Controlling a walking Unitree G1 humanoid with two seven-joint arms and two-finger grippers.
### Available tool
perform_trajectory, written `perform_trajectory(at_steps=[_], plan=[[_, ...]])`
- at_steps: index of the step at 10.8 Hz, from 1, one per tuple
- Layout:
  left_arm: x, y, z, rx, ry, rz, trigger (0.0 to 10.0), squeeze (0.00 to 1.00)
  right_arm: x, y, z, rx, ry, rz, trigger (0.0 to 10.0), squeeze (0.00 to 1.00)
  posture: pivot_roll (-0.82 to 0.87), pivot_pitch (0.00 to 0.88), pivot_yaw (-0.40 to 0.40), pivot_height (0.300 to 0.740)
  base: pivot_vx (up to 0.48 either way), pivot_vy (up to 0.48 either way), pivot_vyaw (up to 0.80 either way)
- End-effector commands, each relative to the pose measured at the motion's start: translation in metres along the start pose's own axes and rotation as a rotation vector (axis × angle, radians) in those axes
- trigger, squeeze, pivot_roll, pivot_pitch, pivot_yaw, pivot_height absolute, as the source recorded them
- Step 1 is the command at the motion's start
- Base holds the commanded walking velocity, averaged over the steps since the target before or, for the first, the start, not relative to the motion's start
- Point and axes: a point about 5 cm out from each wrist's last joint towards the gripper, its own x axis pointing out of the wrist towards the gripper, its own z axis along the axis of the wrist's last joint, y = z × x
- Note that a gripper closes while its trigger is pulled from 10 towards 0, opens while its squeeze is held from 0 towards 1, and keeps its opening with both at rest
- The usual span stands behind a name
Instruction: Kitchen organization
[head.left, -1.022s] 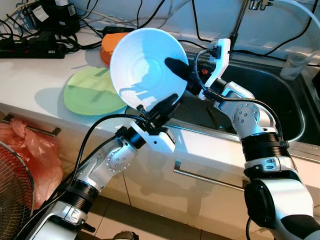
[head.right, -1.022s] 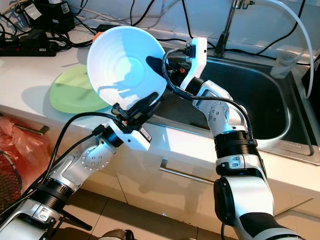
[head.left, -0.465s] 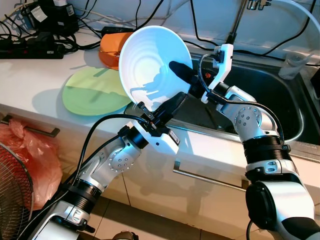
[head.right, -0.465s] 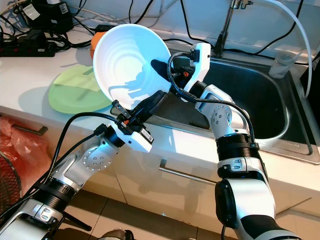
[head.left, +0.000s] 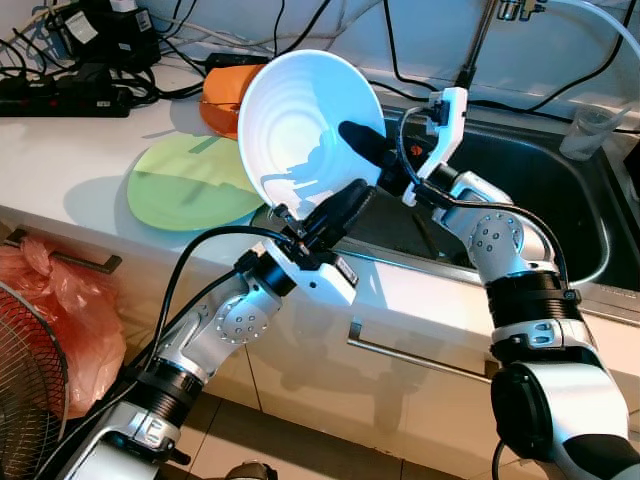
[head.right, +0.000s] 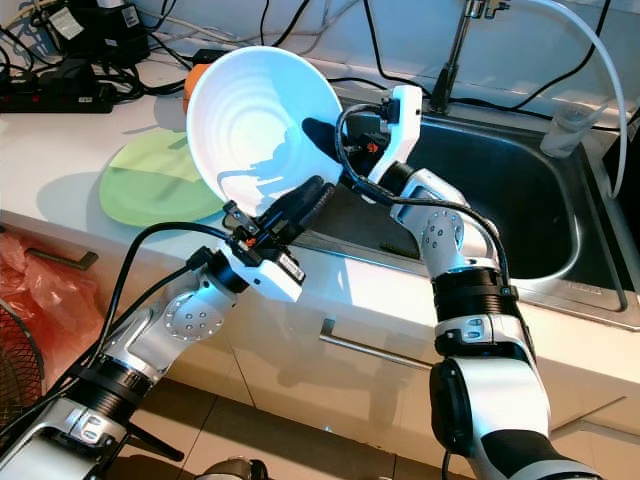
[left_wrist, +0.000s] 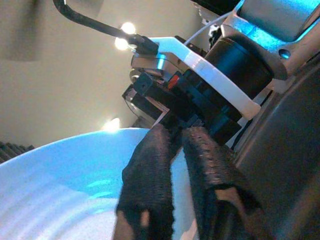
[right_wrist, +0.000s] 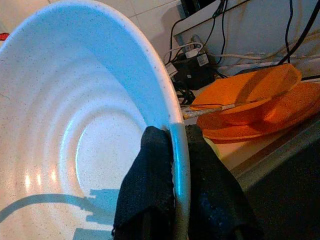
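**White bowl gripped at its rim by both grippers beside the sink**

Bowl (head.left: 305, 125), large, white and ribbed inside, is held tilted on edge in the air, its open side turned toward the camera, above the counter (head.left: 80, 160) edge just left of the stainless sink (head.left: 520, 170). The right gripper (head.left: 365, 150) is clamped on the bowl's rim on the side nearer the sink, one black finger lying inside the bowl and the other behind it; in the right wrist view the fingers (right_wrist: 145, 200) are seen pinching the rim between them. The left gripper (head.left: 335, 212) is closed narrowly on the bowl's lower rim, its fingers (left_wrist: 150, 175) nearly together in the left wrist view with the white wall between them.

Left of the sink, on the counter behind and below the bowl, a green plate (head.left: 190, 185) lies flat. Orange dishes (head.left: 222, 98) are stacked just behind the green plate, partly hidden by the bowl. Power strips and black cables (head.left: 70, 85) are spread along the back of the counter, well left of the sink. A faucet (head.left: 480, 40) rises behind the sink, and a clear cup (head.left: 592, 130) stands at the sink's far right corner. Below the counter, left of the sink, a red plastic bag (head.left: 60, 300) is seen beside a wire fan guard (head.left: 25, 390).
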Motion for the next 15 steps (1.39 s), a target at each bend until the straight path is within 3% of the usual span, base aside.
perform_trajectory(at_steps=[1,11,14,15], plan=[[0.013,0.019,0.006,0.017,-0.048,0.084,10.0,1.0,0.0,-0.001,-0.013,0.004,0.065,-0.007,0.0,0.0,0.03,0.052,-0.023,0.74,0.0,0.0,0.0],[0.013,0.019,0.012,-0.013,-0.074,0.09,10.0,1.0,0.0,-0.01,-0.021,0.019,0.031,-0.137,0.0,0.0,0.04,0.028,-0.022,0.74,0.0,0.0,0.0],[0.016,0.024,0.013,-0.013,-0.079,0.101,10.0,1.0,0.0,-0.013,-0.025,0.024,0.028,-0.169,0.0,0.0,0.04,0.027,-0.018,0.74,0.0,0.0,0.0],[0.016,0.03,0.015,-0.027,-0.071,0.126,10.0,1.0,-0.002,-0.019,-0.027,0.004,0.028,-0.241,0.0,0.0,0.04,0.03,-0.016,0.74,0.0,0.0,0.0]])
